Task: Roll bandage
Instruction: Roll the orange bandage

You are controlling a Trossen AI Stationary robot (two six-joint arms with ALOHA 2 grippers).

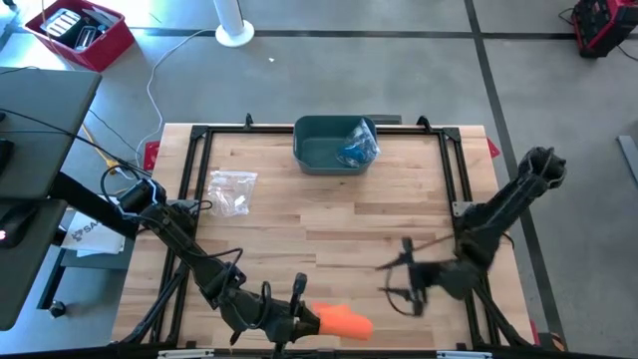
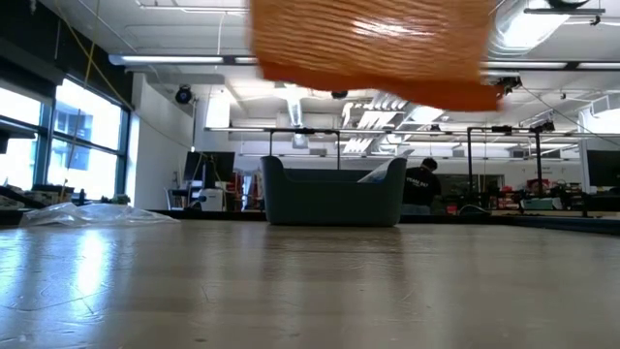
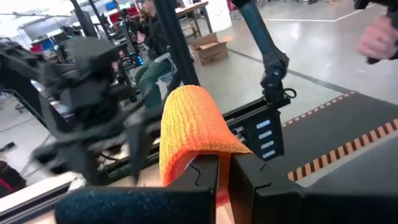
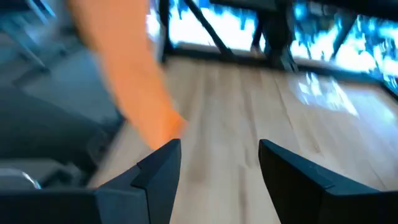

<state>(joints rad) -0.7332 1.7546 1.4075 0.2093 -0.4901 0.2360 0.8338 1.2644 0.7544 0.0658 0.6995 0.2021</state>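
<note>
Bandage (image 1: pixel 344 321) is hanging clamped in the left gripper (image 1: pixel 307 317), its long side pointing toward the right gripper (image 1: pixel 407 271), whose fingers are standing apart nearby

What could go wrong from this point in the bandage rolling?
The left gripper is shut on the orange bandage right at the table's near edge, so a slip could send it off the table. It pinches only one end; the rest drapes loose and may unroll. The right gripper is open and blurred nearby, so a mistimed grab could knock the bandage free.
</note>
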